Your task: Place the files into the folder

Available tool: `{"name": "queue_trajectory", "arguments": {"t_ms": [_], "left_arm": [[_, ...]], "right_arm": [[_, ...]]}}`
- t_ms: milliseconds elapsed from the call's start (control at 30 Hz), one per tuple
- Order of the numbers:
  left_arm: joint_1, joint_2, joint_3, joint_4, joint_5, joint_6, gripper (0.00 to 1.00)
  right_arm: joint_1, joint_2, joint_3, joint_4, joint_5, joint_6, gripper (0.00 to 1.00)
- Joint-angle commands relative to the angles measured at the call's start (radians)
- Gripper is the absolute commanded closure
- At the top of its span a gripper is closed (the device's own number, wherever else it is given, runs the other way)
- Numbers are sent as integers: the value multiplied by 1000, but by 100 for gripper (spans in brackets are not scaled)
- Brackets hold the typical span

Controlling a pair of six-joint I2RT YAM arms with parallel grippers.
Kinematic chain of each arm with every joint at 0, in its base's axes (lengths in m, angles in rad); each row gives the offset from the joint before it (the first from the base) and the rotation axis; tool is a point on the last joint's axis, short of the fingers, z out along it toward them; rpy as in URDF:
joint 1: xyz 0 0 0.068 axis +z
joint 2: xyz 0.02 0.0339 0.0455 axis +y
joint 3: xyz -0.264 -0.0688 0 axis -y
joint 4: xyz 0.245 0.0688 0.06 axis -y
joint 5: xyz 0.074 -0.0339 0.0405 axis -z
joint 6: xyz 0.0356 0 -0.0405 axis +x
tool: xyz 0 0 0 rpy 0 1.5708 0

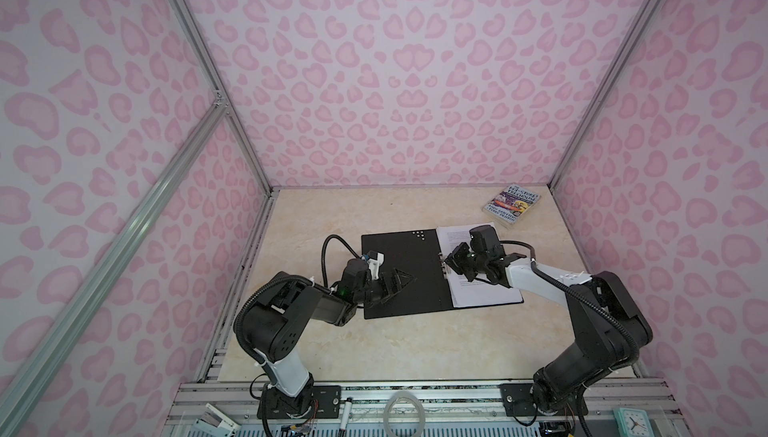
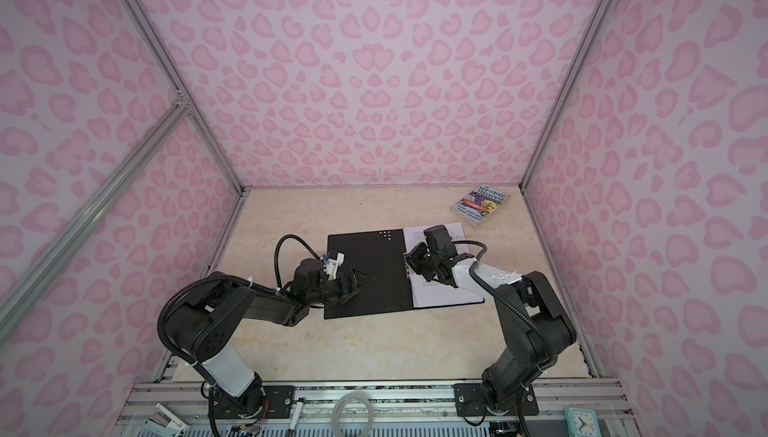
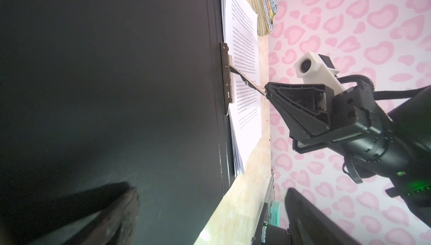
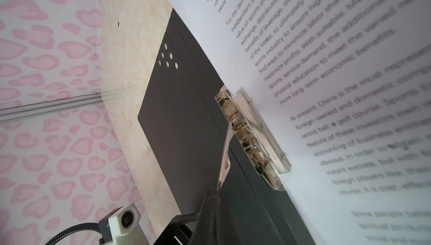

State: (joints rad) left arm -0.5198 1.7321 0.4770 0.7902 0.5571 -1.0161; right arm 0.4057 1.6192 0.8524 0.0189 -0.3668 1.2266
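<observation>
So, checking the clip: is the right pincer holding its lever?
Yes, the right pincer is shut on the lever, raised above the files.

I am working in a lab test cell: an aluminium frame [image 1: 197, 46] is holding pink printed wall panels [image 1: 395, 81] around a marble-look tabletop [image 1: 415, 343], and the left arm [image 1: 274, 322] and right arm [image 1: 602, 314] are sitting bolted to a metal rail [image 1: 415, 393] beside a tape roll [image 1: 385, 414] and clock [image 1: 631, 422].

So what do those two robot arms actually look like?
The left arm and right arm are mostly black, with chunky rounded joints and one white section each. A ribbed black cable runs along each. The jaws are black, triangular, hollow frames. Each wrist carries a small white camera block, and a green light glows nearby.
</observation>
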Motion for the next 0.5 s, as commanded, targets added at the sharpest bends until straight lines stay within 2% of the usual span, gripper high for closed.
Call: {"name": "queue_trajectory", "arguments": {"t_ms": [0, 300, 467], "left_arm": [[1, 17, -22, -269, -67, -17, 0], [18, 15, -44, -283, -85, -31, 0], [23, 25, -50, -283, -92, -36, 0]], "right_arm": [[-1, -5, -17, 3, 1, -19, 98], [-16, -9, -107, 30, -23, -114, 100], [-19, -56, -173, -27, 49, -198, 100]]}}
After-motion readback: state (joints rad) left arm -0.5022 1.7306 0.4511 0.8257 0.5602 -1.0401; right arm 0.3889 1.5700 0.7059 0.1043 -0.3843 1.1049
